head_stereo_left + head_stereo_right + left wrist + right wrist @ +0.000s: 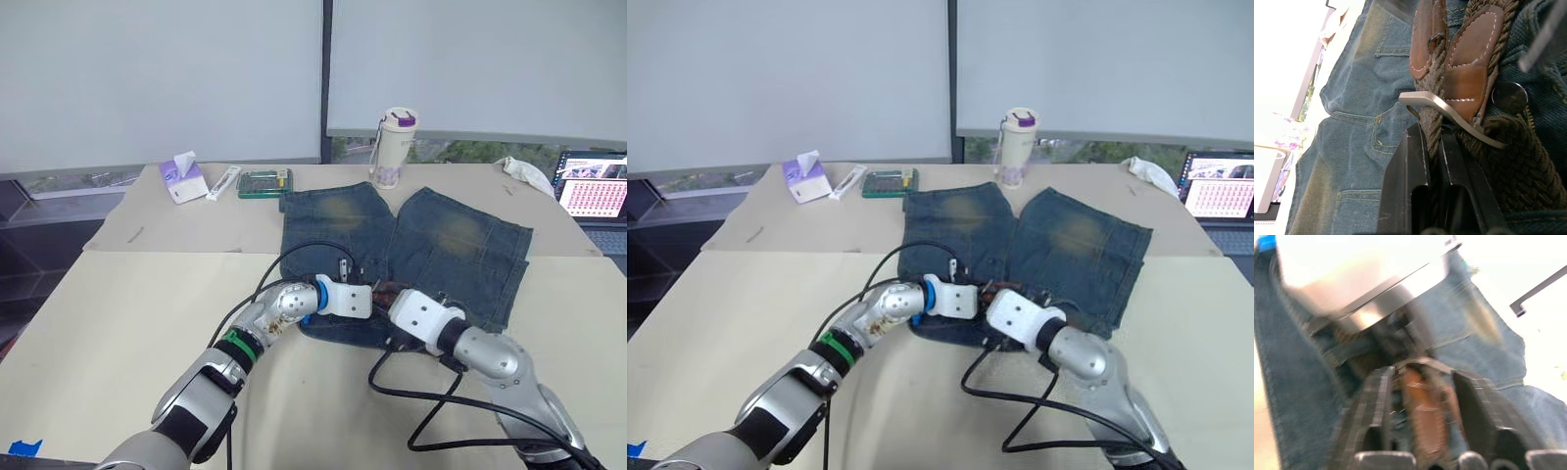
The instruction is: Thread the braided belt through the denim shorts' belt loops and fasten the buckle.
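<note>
The denim shorts (441, 245) lie flat on the table, waistband towards me and legs pointing away. Both grippers meet at the middle of the waistband. In the left wrist view my left gripper (1432, 152) is shut on a strand of the braided belt (1528, 161), just short of the silvery buckle (1449, 113). Brown leather end tabs (1474, 63) lie past the buckle, beside the shorts' metal button (1509, 96). My right gripper (1422, 396) is opening around the belt's leather end (1422, 423). No belt loops can be made out.
Along the table's far side stand a tissue pack (182, 178), a white tube (223, 182), a green box (265, 182) and a white tumbler (396, 147). A white cloth (527, 174) and a laptop (594, 184) sit far right. Black cables (431, 392) loop beside my right arm.
</note>
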